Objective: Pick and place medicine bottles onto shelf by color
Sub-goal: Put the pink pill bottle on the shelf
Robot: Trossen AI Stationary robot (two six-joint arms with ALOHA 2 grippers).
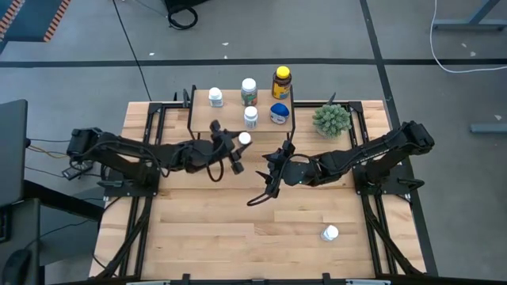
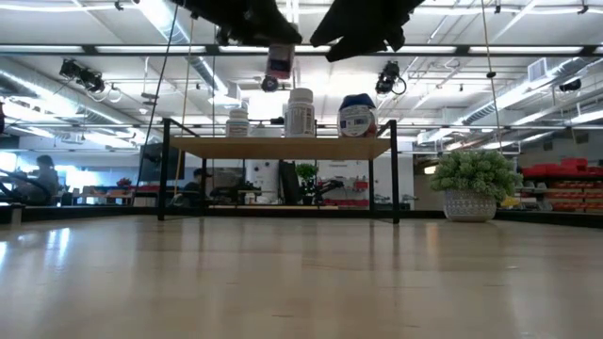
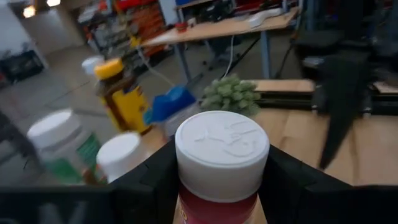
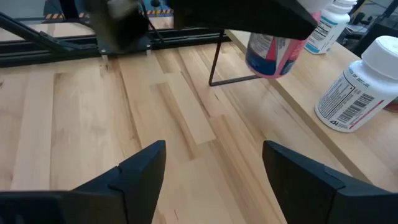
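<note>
free: front half of tabletop [image 1: 238, 229], only one white-capped bottle [image 1: 329, 233] near right | blocked: shelf [image 1: 230, 107] crowded at centre-right by bottles | potted plant [image 1: 331, 119] beside shelf's right end

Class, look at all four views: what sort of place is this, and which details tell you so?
Probably a robotics lab or workshop in an open industrial hall: exposed ceiling ducts and strip lights, workbenches behind, and a wooden table on a concrete floor with trailing cables.

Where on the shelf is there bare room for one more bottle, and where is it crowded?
Free: the shelf's front-left stretch, between the back-left white-capped bottle and the front-middle bottle. Crowded: the right end, where the amber bottle and blue-lidded bottle stand close.
</note>
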